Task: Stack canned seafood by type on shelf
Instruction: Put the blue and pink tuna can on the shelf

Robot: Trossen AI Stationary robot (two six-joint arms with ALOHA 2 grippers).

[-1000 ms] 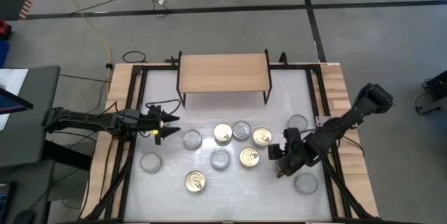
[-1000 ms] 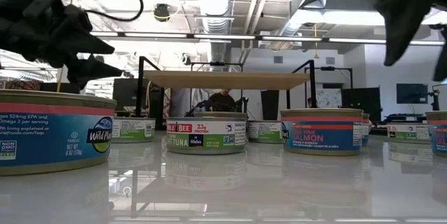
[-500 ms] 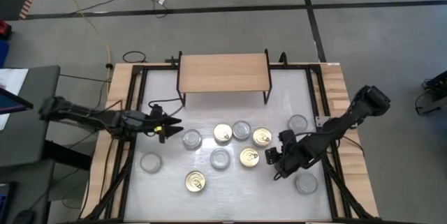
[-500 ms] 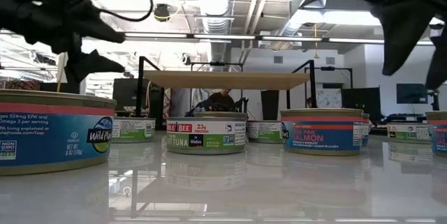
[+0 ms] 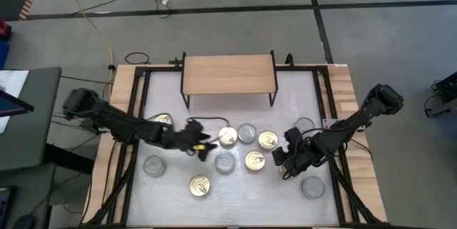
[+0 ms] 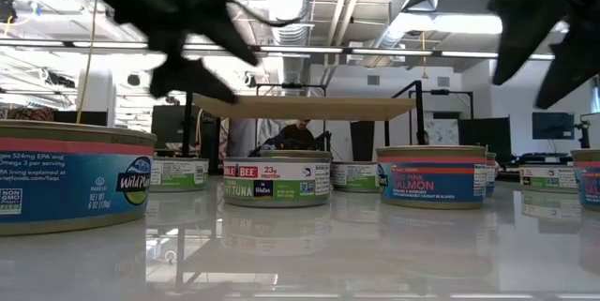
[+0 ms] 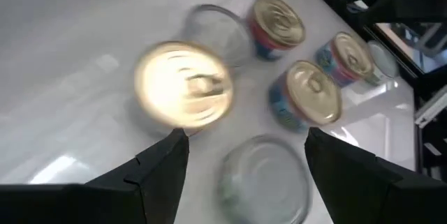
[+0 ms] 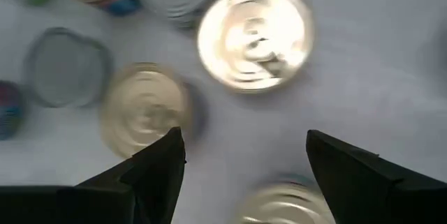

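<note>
Fingers of the left gripper (image 5: 203, 145) stand wide apart and hold nothing; in the left wrist view they (image 7: 157, 175) frame a silver-lidded tin (image 7: 265, 175) with bare table between. A second ago this gripper hovered near the table's left edge; it has since reached far inward and now hangs over the middle cluster, just left of a gold-lidded tin (image 5: 228, 137) and above-left of a silver-lidded one (image 5: 225, 162). In the low view its blurred dark shape (image 6: 178, 20) has crossed toward the centre.

The right gripper (image 5: 283, 163) is also spread wide and empty, hanging just right of a gold tin (image 5: 255, 160), nearly where it was half a second ago. Its wrist view shows a bright gold lid (image 8: 255, 37) ahead of the fingers (image 8: 150, 172).

The canned seafood lies where it did before: all tins sit on the white table (image 5: 171, 100), a gold one (image 5: 268, 140) and a silver one (image 5: 247, 133) in the cluster, others scattered, including a gold tin (image 5: 200, 185) nearer the front and a silver one (image 5: 312, 186) at the right. The shelf (image 5: 228, 73) stands at the table's far side with its wooden top bare.
</note>
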